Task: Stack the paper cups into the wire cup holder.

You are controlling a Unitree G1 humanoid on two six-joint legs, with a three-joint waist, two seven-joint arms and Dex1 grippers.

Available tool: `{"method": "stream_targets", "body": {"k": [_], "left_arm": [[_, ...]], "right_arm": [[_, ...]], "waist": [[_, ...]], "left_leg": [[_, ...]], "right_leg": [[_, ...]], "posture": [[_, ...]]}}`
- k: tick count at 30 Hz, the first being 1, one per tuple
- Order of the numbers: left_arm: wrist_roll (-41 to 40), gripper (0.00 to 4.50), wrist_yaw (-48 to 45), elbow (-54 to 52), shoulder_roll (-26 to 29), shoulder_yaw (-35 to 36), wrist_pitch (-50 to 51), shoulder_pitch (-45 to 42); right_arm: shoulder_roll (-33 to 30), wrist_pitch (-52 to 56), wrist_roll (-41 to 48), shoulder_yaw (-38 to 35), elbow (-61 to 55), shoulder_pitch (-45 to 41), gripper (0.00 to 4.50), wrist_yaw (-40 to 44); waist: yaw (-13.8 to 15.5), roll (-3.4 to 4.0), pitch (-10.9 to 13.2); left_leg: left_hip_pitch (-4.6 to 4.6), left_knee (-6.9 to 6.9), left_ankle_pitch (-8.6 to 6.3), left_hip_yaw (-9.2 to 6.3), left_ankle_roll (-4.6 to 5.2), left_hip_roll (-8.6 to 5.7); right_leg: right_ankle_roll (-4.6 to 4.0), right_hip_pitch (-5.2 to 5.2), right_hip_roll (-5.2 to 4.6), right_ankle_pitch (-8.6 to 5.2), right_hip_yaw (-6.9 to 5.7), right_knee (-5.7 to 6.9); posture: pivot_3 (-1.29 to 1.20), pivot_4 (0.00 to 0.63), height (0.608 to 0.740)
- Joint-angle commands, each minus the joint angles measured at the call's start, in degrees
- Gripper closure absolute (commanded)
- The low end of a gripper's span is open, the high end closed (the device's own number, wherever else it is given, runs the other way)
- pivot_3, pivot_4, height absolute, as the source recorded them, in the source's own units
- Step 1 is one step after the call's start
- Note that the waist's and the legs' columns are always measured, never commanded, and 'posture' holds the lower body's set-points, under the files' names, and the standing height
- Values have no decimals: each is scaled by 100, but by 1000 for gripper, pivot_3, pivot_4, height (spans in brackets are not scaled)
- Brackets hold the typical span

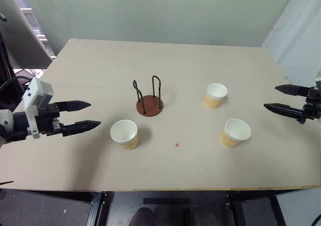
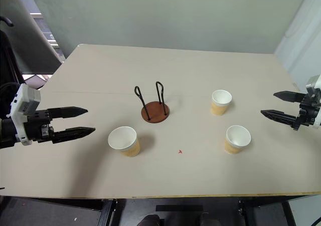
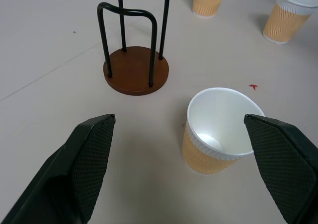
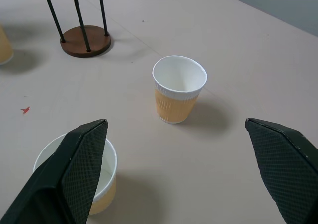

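With its jaws apart, the left end effector point(image 1: 83, 117) hangs well left of the wire cup holder point(image 1: 149, 98), whose nearest paper cup point(image 1: 124, 134) stands upright just front-left of its base. Two more paper cups point(image 1: 216, 95) point(image 1: 235, 133) stand right of the holder on the bench point(image 1: 165, 60), and the right end effector point(image 1: 281, 99) waits beyond them, jaws apart. The cups look light and thin-walled, easily crushed, so a gentle pinch across the ribbed wall below the rim seems safest.

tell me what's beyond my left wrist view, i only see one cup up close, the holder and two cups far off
Observer: The right gripper hangs open past the two far cups, holding nothing.
Operator: is the left gripper over the table
Observer: Its fingers are wholly over the table, beside the near cup.
Operator: which far cup is closer to the right gripper
Observer: The front one; the other stands nearer the holder.
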Motion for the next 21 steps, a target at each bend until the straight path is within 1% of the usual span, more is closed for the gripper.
{"method": "stream_targets", "body": {"k": [1, 5, 7, 9, 11, 14, 18, 21], "left_arm": [[7, 48, -75, 31, 69, 57, -127, -127], [65, 48, -98, 146, 66, -19, -208, -220], [280, 48, 102, 307, -50, -203, -464, -495], [600, 48, 450, 593, -239, -494, -755, -984], [933, 48, 722, 905, -478, -945, -872, -1589], [1336, 48, 787, 1274, -791, -1541, -1070, -2267], [1996, 48, 842, 2385, -1249, -2260, -1433, -3305], [2623, 48, 968, 3543, -1638, -2728, -2053, -4016]], "right_arm": [[-86, -1, 38, -134, -134, -20, 0, -42], [-117, 65, 92, -177, -214, -20, 0, -32], [-126, 78, 105, -206, -249, -5, 0, -25], [-119, 90, 114, -218, -276, -5, 0, -37], [-103, 99, 116, -220, -299, -14, 0, -64], [-84, 118, 130, -231, -365, -29, 0, -107], [-120, 319, 438, -421, -636, -62, 0, -6], [-142, 445, 584, -522, -853, -26, 0, -75]], "waist": [[0, 0, 0], [0, 0, 0], [17, 0, 0], [46, 0, 0], [81, 0, 0], [87, 0, 0], [89, 0, 0], [96, 0, 0]], "left_leg": [[0, 0, 0, 0, 0, 0], [1, 0, 0, 0, 0, 0], [1, 0, 0, 0, 0, 0], [2, 3, 1, -2, 0, 1], [3, 10, 1, -5, 0, 0], [-1, 19, 1, -6, 0, 2], [-9, 21, 1, -1, -1, -3], [-13, 23, 2, 1, -3, -4]], "right_leg": [[0, 0, 0, 0, 0, 0], [0, 0, 0, 0, 0, 0], [0, 0, 0, 0, 0, 1], [0, 2, 0, 0, 0, 2], [0, 5, -3, 0, 0, 7], [5, 7, -7, 3, -1, 7], [16, 5, -1, 9, -1, -3], [21, 6, 3, 12, -2, -9]], "posture": [[0, 150, 740], [0, 150, 740], [0, 150, 740], [0, 150, 740], [0, 150, 740], [0, 150, 740], [0, 150, 740], [0, 150, 740]]}}
